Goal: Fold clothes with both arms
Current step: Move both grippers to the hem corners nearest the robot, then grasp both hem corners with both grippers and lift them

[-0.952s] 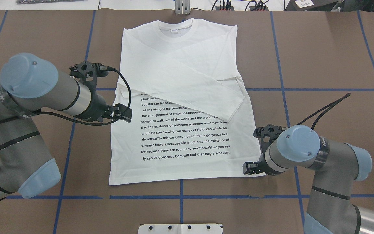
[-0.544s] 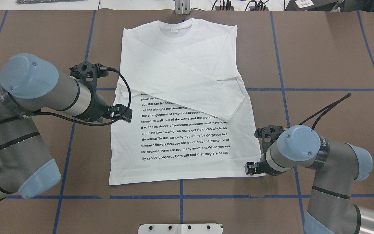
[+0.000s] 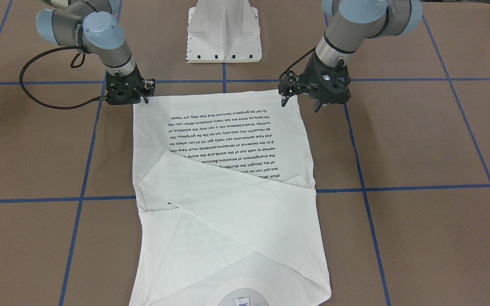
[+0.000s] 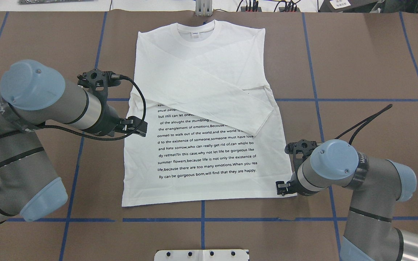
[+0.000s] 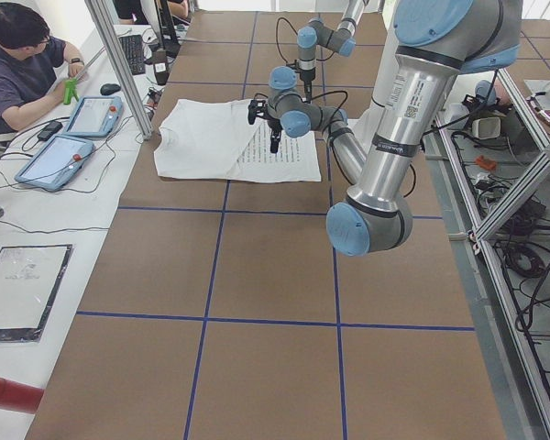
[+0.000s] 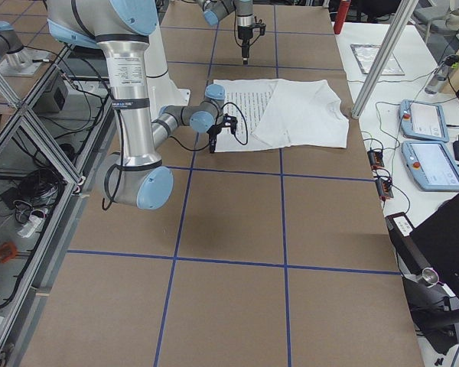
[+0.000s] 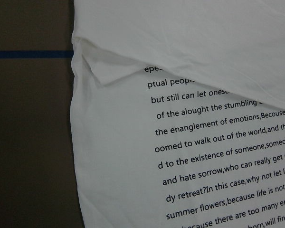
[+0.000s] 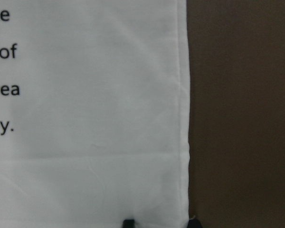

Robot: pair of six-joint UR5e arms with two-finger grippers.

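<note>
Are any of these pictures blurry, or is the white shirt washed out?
Right wrist view: very close, the shirt and its letters look soft. Left wrist view: letters sharp, table very dark. Overhead view: even light, faint shadows, shirt folds show clearly.

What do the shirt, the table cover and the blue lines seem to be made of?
Shirt: thin, soft cloth, perhaps cotton, matte white. It lies flat with soft creases, and the black print sits flat on it.
Table cover: probably brown paper or card, with a dull, even surface and no shine.
Blue lines: likely adhesive tape, in narrow, straight, slightly glossy strips.
</note>
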